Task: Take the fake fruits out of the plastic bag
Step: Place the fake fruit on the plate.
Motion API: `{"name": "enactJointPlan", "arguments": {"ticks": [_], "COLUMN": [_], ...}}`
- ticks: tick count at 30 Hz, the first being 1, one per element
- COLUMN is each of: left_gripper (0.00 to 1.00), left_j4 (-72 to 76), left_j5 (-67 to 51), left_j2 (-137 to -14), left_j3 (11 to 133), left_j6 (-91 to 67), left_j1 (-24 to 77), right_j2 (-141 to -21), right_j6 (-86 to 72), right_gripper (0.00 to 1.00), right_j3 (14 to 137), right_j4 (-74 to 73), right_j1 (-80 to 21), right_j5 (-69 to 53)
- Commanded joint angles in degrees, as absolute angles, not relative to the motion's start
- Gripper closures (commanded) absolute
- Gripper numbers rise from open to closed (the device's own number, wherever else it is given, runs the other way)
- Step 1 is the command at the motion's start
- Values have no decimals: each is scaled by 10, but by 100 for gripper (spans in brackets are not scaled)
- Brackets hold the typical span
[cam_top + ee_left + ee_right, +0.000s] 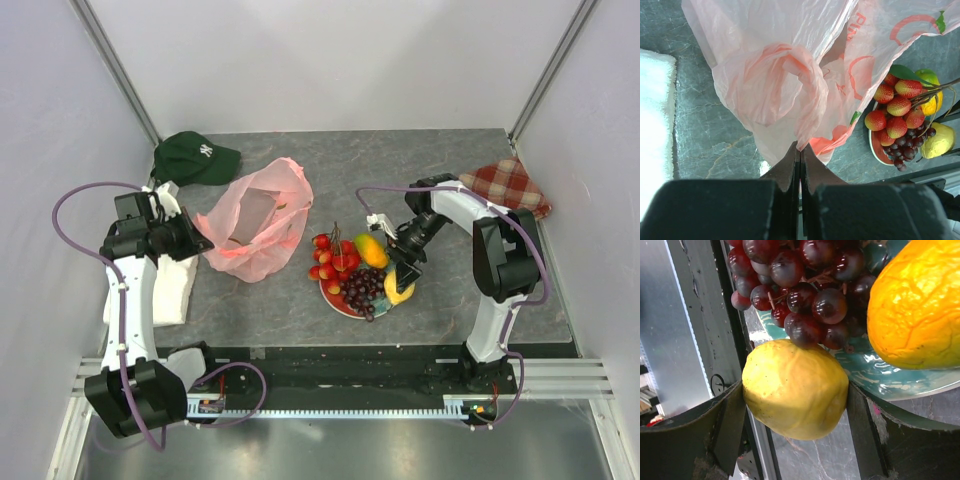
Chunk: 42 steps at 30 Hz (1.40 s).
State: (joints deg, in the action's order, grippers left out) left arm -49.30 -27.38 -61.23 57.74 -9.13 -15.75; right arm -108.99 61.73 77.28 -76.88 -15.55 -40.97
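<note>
The pink plastic bag lies crumpled on the table left of centre. My left gripper is shut on a fold of the plastic bag's near-left edge. The red berries, purple grapes and orange-yellow fruit lie on the red plate. My right gripper is shut on the yellow lemon at the plate's right rim, beside the grapes and orange-yellow fruit. The small brown-green fruit does not show.
A green cap lies at the back left. A red-checked cloth lies at the back right. A white towel lies under the left arm. The table's front edge and a metal rail run just below the plate.
</note>
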Motion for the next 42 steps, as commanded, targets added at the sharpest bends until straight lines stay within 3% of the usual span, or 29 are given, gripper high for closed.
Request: {"name": "enactJointPlan", "arguments": {"ticks": [1, 9, 10, 11, 33, 39, 42], "left_gripper": [98, 98, 98, 98, 98, 98, 98], "left_j4": [-482, -481, -482, -482, -475, -482, -490], "left_j5": [-290, -294, -294, -294, -306, -303, -308], "left_j2": [-600, -597, -597, -597, -599, -588, -581], "left_j3": [582, 577, 577, 577, 572, 566, 563], "left_j6": [-84, -85, -85, -85, -88, -83, -95], "left_j1": [-163, -167, -167, -167, -168, -168, -167], "right_j2": [-1096, -1098, -1098, -1095, -1042, -1018, -996], "right_j6": [594, 577, 575, 576, 557, 517, 393], "right_gripper": [50, 37, 4, 2, 2, 2, 2], "right_j3": [770, 764, 762, 760, 833, 1007, 1059], "right_j4": [-735, -703, -703, -702, -744, -747, -627], "right_j1": [-156, -156, -155, -155, -154, -147, -154], "right_j5": [-443, -460, -461, -462, -458, -458, -494]}}
